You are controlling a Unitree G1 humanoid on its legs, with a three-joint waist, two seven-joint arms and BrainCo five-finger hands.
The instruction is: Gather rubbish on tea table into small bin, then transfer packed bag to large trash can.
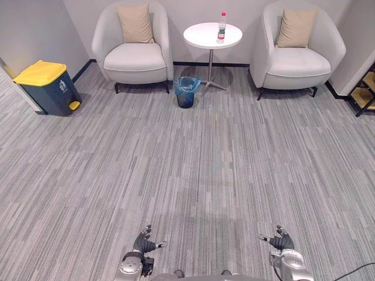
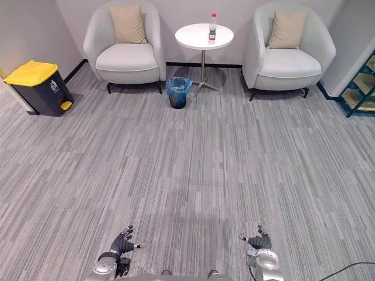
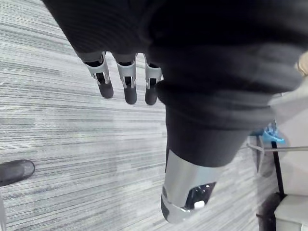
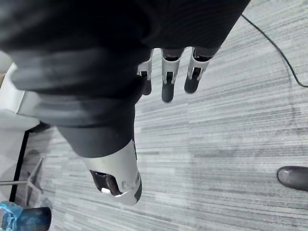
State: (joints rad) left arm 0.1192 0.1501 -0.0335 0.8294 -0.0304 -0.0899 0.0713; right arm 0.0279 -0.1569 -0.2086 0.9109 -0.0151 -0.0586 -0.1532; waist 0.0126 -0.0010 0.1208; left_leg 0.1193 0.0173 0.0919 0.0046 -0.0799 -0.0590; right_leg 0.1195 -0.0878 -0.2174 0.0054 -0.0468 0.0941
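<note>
Nearest, the left robot hand and the right robot hand are being held low over the grey, finely striped carpet floor, fingers relaxed and spread, with nothing being pinched in either. Well apart from both, the small dark bin lined with a blue plastic bag is sitting on the floor just beside the thin metal pedestal of the round white tabletop, where the clear plastic bottle with a red cap is standing upright near the front rim. As a judgement, the light bin is at risk of being knocked over on approach, since it is being crowded by the pedestal's splayed feet. The tall, narrow bottle is likely to be tipped by a grazing finger and rolled off the smooth round top. The thin bag film could be torn or let slip while being carried. Off to the left by the wall, the dark grey large trash can with a yellow lid is being kept closed, so a bag dropped there may be left lying on top. Of materials, the carpet is looking short-piled and matt, the bag crinkled and glossy, the tabletop hard and slick, the bottle transparent and cylindrical. The two pale grey tub armchairs with beige cushions are looking soft and rounded, the trash can boxy and rigid.
</note>
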